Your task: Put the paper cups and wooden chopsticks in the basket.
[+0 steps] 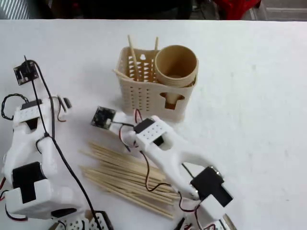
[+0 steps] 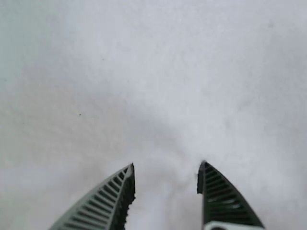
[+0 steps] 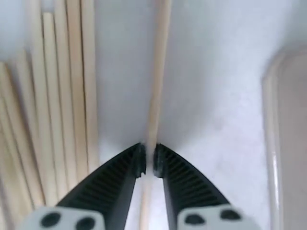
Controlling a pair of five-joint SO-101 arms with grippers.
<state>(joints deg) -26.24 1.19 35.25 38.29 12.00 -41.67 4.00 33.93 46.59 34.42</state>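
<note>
No writing, number, label or sign can be read anywhere; the cream perforated plastic basket (image 1: pixel 144 98), the tan paper cup (image 1: pixel 176 64) and the pale wooden chopsticks (image 1: pixel 120 177) show plain surfaces.

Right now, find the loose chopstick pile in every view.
High view: pile on the table before the basket, partly under the right arm.
Right wrist view: pile beside the right gripper, which pinches one chopstick; basket on the other side.
Left wrist view: bare table ahead of the open left gripper.
Shared landmark: the basket.
</note>
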